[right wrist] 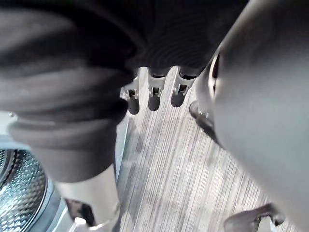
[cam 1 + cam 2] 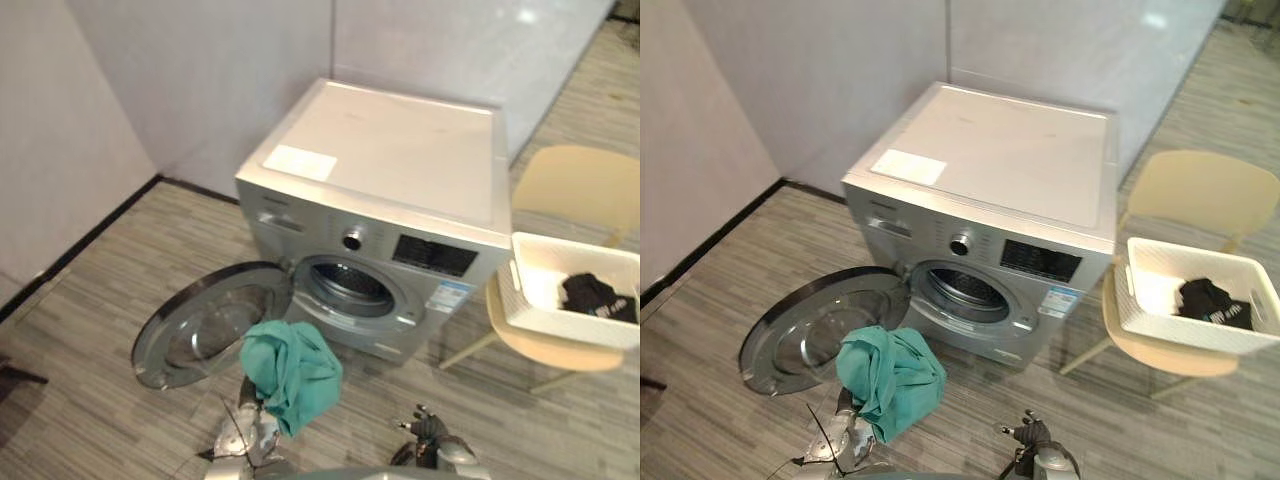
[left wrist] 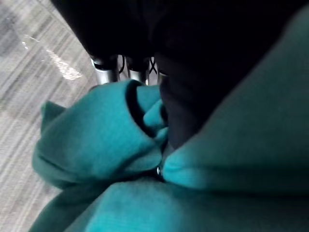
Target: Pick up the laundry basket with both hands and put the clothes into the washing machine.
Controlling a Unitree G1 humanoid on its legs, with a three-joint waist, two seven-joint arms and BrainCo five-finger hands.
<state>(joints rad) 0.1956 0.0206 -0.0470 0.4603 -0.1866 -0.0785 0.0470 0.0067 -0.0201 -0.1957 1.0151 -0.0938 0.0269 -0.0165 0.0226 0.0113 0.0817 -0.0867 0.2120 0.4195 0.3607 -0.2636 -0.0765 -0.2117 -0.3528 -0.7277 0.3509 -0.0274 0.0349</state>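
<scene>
A teal garment [image 2: 291, 373] hangs bunched over my left hand [image 2: 246, 436], low in front of the washing machine [image 2: 400, 170]. In the left wrist view the teal cloth [image 3: 106, 145] wraps round that hand's fingers [image 3: 107, 73]. The machine's round door [image 2: 200, 330] lies swung open to the left, and the drum opening [image 2: 350, 285] is bare. The white laundry basket [image 2: 566, 325] sits on a pale chair [image 2: 580, 185] at the right, with a dark garment [image 2: 598, 297] inside. My right hand [image 2: 430, 432] hovers low over the floor, fingers [image 1: 153, 99] relaxed and holding nothing.
Grey walls meet in a corner behind the machine. A black skirting strip [image 2: 80, 245] runs along the left wall. Striped grey floor [image 2: 90, 300] spreads left of the door and between the machine and the chair's legs [image 2: 465, 352].
</scene>
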